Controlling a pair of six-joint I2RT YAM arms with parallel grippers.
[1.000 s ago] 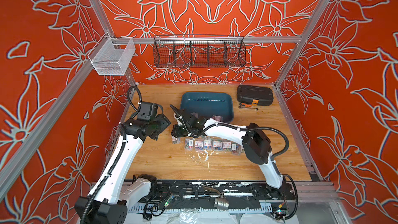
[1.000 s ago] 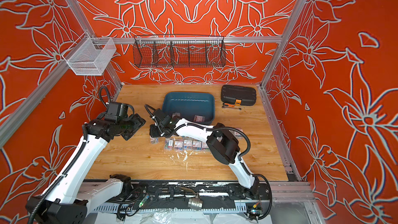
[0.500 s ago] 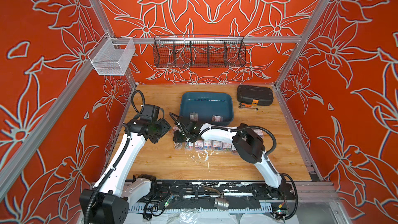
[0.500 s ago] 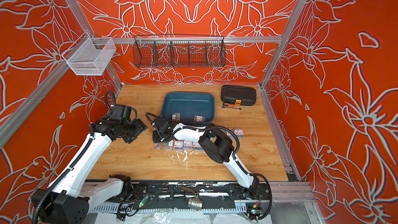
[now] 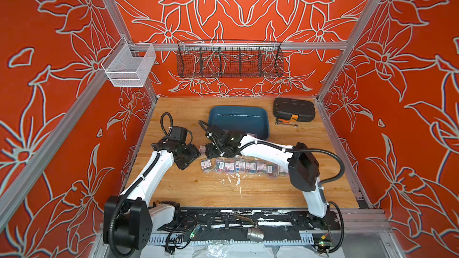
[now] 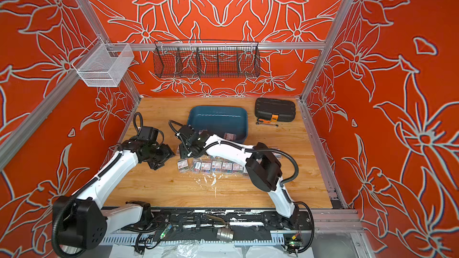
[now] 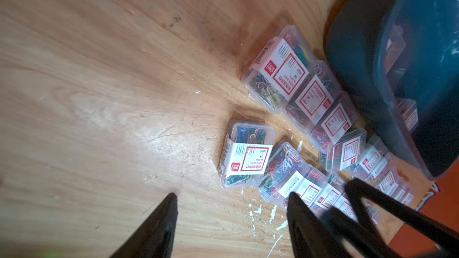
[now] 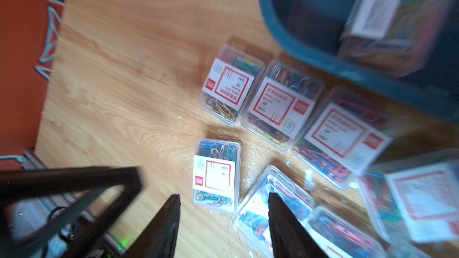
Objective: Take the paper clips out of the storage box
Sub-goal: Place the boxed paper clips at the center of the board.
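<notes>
step: unloading, well along but not done. Most paper clip boxes [image 5: 240, 166] lie in rows on the surface [image 5: 198, 189], just in front of the storage box [image 5: 237, 120].
storage box: teal tray, back-centre of the surface, sitting flat, nearly empty.
left inside: in a top view, one leftover box [image 6: 229, 135] sits against the tray's near wall. The right arm covers part of the tray, so I cannot tell if more are in there.
right gripper [image 8: 223, 196]: fingers apart with nothing between them. It hangs low over the left end of the rows, just beside the tray's near-left corner.
left gripper [image 7: 232, 194]: fingers apart and empty. It is over bare surface just left of the rows, close to the right gripper.
read: neither arm carries a box, so I judge this as the gap between a set-down and the next pick.
next move: my call is that the right arm takes it, since it is nearer the tray. It should go over the rim, come down on the leftover box with fingers across its short sides, close, and lift clear of the wall. Then it sets the box on free surface beside the rows.
watch: the box hugs the wall, so there is little room for a finger on that side. It may need nudging inward first. The left arm should keep out of the way, as the two grippers are close.
not in scope: the black case [image 5: 293, 110] at back right, well apart from everything.
</notes>
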